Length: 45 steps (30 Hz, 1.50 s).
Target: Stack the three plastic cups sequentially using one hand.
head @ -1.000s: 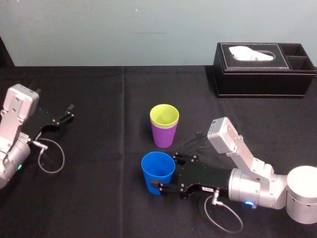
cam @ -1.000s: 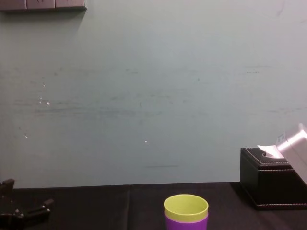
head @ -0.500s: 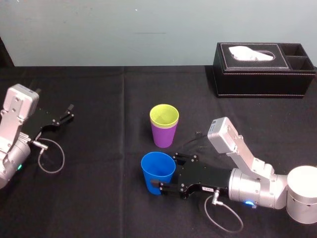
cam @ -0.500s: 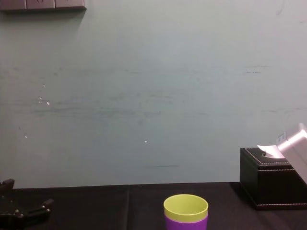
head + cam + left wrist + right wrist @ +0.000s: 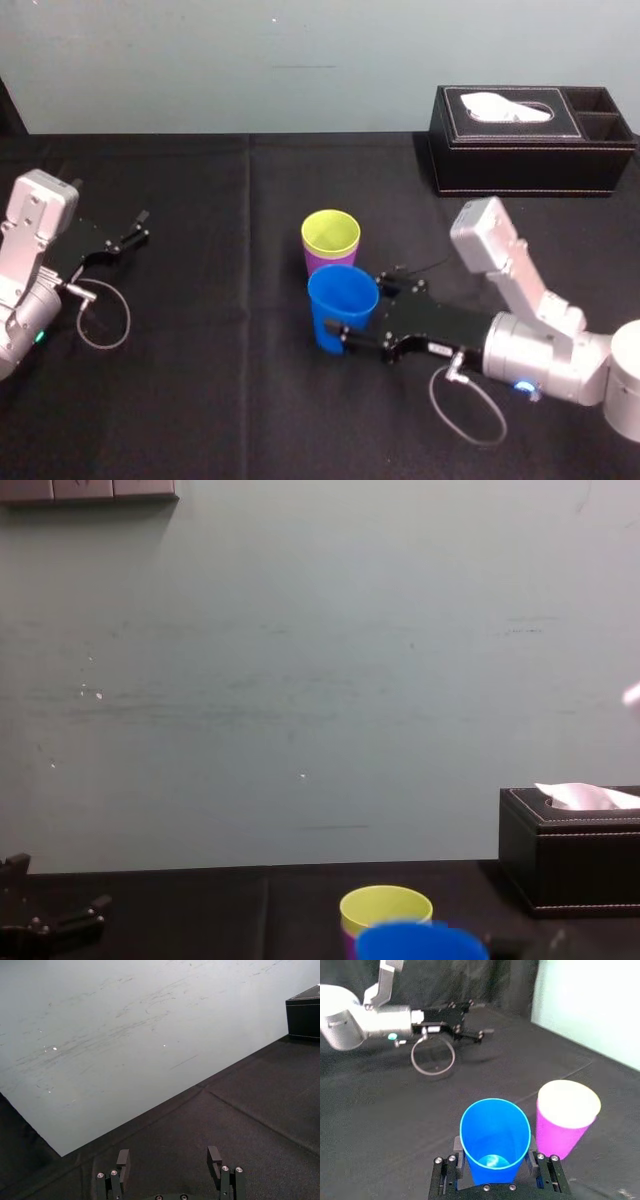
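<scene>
Blue cup [image 5: 341, 297]: plastic, tapered, held between the fingers of the right gripper [image 5: 358, 308], which are closed on its lower wall from either side. Half a second ago it sat low and well short of the other two cups. Now it is raised and carried forward, and its rim has come into the bottom of the chest view.

Yellow-green cup [image 5: 331, 232]: nested inside the purple cup [image 5: 561, 1132]. The pair stands just beyond the fingertips and a little to one side, close to the blue cup; whether they touch cannot be told.

Meaning for the task: two cups are already stacked. The third is probably off the surface [image 5: 200, 400] and on its way, but not yet over the stack's mouth.

Orientation: the blue cup has its mouth up and narrow base down, long axis near vertical. The stack stands the same way, so the axes look roughly parallel.

Left gripper [image 5: 138, 227]: parked far from the working fingers, its own fingers spread apart and holding nothing.

Tissue box [image 5: 530, 140]: black, well beyond the fingers, not involved.
</scene>
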### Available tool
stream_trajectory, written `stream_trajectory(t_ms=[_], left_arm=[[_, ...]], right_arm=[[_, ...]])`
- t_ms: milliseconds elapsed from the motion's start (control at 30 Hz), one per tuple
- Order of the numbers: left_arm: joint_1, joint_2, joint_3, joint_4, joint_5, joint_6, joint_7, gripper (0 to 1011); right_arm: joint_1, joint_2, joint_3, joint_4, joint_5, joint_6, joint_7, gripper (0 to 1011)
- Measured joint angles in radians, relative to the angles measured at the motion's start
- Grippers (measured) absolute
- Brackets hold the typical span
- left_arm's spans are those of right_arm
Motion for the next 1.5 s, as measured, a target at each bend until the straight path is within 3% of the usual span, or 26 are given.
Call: stream_trajectory(t_ms=[300,567,1067,1500], left_arm=[[0.000,0.000,0.000,0.000,0.000,0.000,0.000,1011],[0.000,0.000,0.000,0.000,0.000,0.000,0.000,1011],[0.000,0.000,0.000,0.000,0.000,0.000,0.000,1011],[0.000,0.000,0.000,0.000,0.000,0.000,0.000,1011]], right_arm=[[0.004,0.030,0.062,-0.094,0.036,0.055,-0.038,715],[0.046,0.031,0.078,-0.106,0.035,0.082,-0.061,715],[0.168,-0.035,0.028,-0.010,-0.018,0.109,-0.065,715],[0.222,-0.079,-0.013,0.057,-0.061,0.108,-0.053,715]])
